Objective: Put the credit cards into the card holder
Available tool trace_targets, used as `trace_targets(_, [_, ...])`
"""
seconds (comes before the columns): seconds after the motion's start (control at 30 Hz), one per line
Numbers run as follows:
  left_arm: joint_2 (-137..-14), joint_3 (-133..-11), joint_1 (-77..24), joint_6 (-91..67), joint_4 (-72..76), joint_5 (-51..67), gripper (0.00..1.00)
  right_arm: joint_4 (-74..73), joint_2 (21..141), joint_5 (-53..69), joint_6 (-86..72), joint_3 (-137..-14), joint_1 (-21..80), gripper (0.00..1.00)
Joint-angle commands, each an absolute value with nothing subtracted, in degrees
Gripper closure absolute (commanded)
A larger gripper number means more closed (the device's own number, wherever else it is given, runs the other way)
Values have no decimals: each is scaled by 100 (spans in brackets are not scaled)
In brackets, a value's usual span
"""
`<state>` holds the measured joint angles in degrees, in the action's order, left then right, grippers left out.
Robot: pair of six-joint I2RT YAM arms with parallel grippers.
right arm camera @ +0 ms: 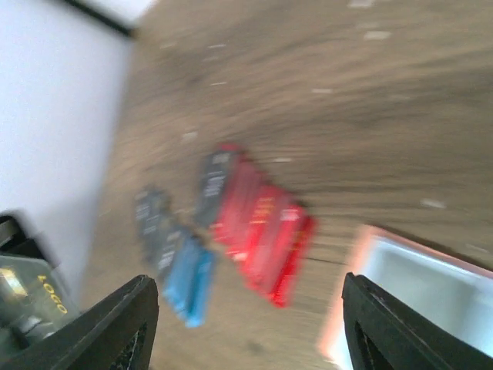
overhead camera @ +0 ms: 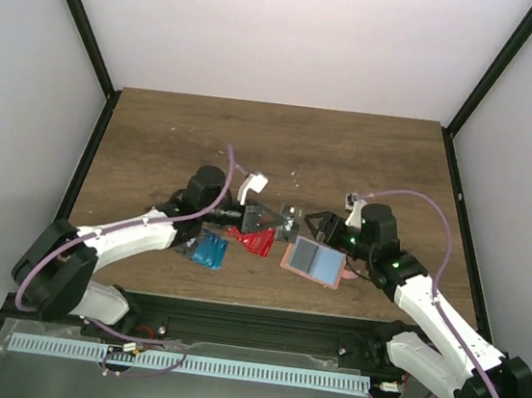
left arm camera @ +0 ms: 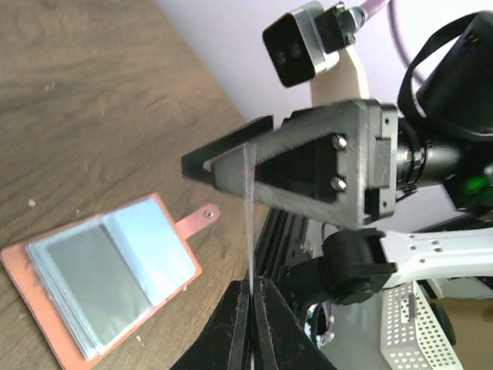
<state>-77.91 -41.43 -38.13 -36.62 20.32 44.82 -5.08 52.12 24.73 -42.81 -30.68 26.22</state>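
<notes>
The left jaws were shut tight on one thin card point(left arm camera: 250, 223), held up on its edge. The right jaws stood wide open at its other end. The open card holder point(overhead camera: 314, 261) lay on the table point(overhead camera: 157, 137) near the right jaws, beside some red cards point(overhead camera: 258, 244).

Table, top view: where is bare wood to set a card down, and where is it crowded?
Bare: the far half of the table, from both grippers to the back wall. Crowded: the near middle, where left gripper, right gripper, red cards, blue cards and card holder cluster.
</notes>
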Motion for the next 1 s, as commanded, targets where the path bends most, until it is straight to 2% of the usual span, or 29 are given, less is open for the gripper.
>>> trace_targets(0.0, [-8305, -4393, -4081, -3387, 1840, 4332, 96, -2804, 5212, -88, -4928, -3279, 2577, 33])
trace_targets(0.3, [-9846, -5249, -4490, -3424, 1700, 4394, 96, -3898, 4926, -485, -5817, -2946, 2575, 36])
trace_targets(0.4, [-10281, -5492, -4562, -3496, 1660, 4369, 96, -3892, 4686, -407, -5894, -2739, 2577, 38])
trace_targets(0.67, [-11001, -5915, -4629, -3543, 1602, 4124, 96, -3341, 4575, 43, -6007, -2149, 2575, 54])
trace_targets(0.97, [-11281, -6019, -4632, -3629, 1593, 3829, 96, -3083, 4608, 185, -6047, -1902, 2577, 61])
